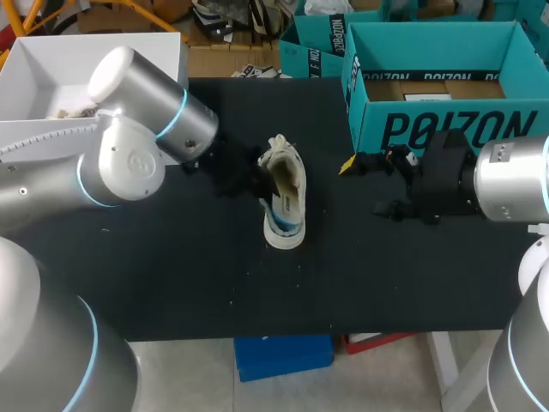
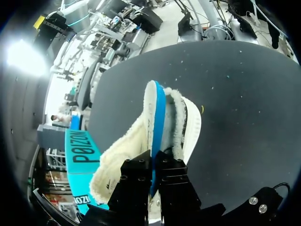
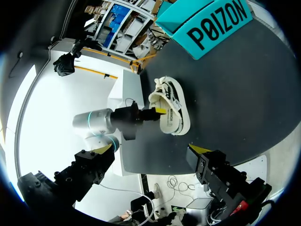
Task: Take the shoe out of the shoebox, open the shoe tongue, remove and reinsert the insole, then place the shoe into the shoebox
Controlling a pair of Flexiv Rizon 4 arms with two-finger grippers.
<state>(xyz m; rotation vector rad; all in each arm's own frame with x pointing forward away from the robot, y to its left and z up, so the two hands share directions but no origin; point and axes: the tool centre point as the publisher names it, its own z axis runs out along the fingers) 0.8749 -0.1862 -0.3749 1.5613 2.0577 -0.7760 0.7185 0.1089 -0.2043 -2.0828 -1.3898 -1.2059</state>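
Observation:
A white shoe [image 1: 286, 196] with blue on its sole stands upright in the middle of the black table [image 1: 171, 275]. My left gripper [image 1: 256, 176] is at its opening. In the left wrist view that gripper [image 2: 153, 162] is shut on a fleecy, blue-backed insole [image 2: 155, 117], which stands edge-on beside the shoe's furry lining [image 2: 178, 117]. The right wrist view shows the shoe [image 3: 173, 107] with the left gripper [image 3: 158, 111] against it. My right gripper [image 1: 364, 186] [image 3: 151, 149] hangs open and empty to the shoe's right, in front of the teal shoebox [image 1: 446, 129].
The teal shoebox [image 3: 207, 23] stands open at the back right of the table. A white box [image 1: 51, 69] sits at the back left, behind my left arm. Bare table lies in front of the shoe up to the near edge.

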